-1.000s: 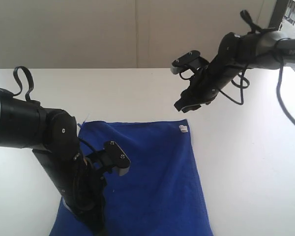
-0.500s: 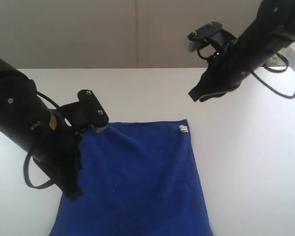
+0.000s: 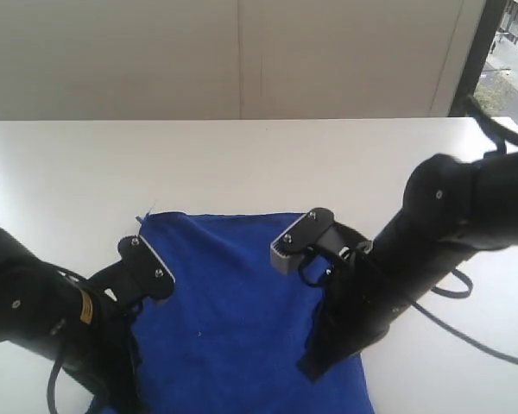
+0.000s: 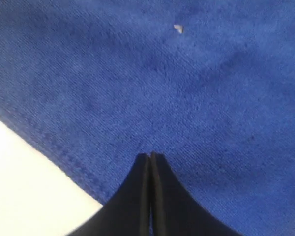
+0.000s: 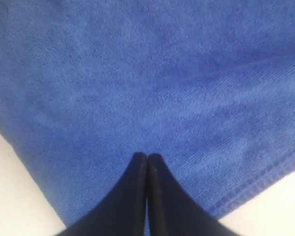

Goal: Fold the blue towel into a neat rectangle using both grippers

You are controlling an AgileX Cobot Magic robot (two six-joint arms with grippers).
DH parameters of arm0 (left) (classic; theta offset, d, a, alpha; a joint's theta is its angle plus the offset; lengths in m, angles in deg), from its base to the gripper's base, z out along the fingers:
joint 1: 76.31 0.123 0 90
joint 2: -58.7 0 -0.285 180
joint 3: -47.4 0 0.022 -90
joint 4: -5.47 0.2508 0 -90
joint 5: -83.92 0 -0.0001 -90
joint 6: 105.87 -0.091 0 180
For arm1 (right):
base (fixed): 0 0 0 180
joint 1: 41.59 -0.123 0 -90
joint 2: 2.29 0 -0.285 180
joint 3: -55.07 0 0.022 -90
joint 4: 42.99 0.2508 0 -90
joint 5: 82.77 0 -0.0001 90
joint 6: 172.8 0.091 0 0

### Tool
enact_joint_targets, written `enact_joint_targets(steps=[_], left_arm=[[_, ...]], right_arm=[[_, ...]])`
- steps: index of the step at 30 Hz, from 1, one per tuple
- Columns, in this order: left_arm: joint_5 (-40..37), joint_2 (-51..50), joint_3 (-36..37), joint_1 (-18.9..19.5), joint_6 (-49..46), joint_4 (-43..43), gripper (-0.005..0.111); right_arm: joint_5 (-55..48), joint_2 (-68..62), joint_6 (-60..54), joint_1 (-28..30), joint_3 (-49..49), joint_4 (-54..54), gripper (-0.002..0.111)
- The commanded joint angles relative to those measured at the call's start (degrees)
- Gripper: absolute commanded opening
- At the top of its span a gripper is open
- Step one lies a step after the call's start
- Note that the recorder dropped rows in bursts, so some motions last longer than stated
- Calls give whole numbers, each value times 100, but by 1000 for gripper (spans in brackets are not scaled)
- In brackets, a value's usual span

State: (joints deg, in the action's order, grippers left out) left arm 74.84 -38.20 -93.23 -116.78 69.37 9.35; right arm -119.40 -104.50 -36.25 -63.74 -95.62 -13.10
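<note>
The blue towel [image 3: 233,276] lies spread flat on the white table [image 3: 242,164], and its near end runs out of the exterior view. My left gripper [image 4: 150,155] is shut, its tips well above the cloth [image 4: 187,88] close to a hemmed edge [image 4: 49,145]. Nothing shows between the fingers. In the exterior view the left gripper [image 3: 125,390] is low at the towel's left side. My right gripper [image 5: 147,156] is also shut, with no cloth between the fingers, over the towel [image 5: 152,73] near its hem [image 5: 265,177]. From outside, the right gripper [image 3: 310,369] reaches over the towel's right part.
White tabletop surrounds the towel on the left, far and right sides. A pale wall [image 3: 242,52] stands behind the table, with a window [image 3: 509,43] at the far right. A tiny white fleck [image 4: 178,29] sits on the cloth.
The right arm has swung in from the far right over the towel's right side, its jaws closing. The left arm rose, then came down again at the towel's near left.
</note>
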Motion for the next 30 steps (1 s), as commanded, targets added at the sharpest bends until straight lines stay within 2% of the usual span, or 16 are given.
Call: enact_joint_targets(steps=[1, 16, 23, 26, 30], left_arm=[[-239, -128, 277, -22, 124, -128, 0], [-839, -48, 588, -22, 161, -238, 0], [-1176, 111, 588, -22, 227, -238, 0], [-1043, 123, 588, -22, 220, -214, 0], [-398, 242, 578, -22, 140, -214, 0]], right_arm=[[509, 61, 159, -71, 421, -5, 0], [850, -209, 411, -71, 1073, -57, 0], [741, -209, 1143, -71, 1129, -753, 0], [859, -172, 1142, -71, 1129, -763, 0], [831, 91, 1142, -71, 1035, -741, 0]])
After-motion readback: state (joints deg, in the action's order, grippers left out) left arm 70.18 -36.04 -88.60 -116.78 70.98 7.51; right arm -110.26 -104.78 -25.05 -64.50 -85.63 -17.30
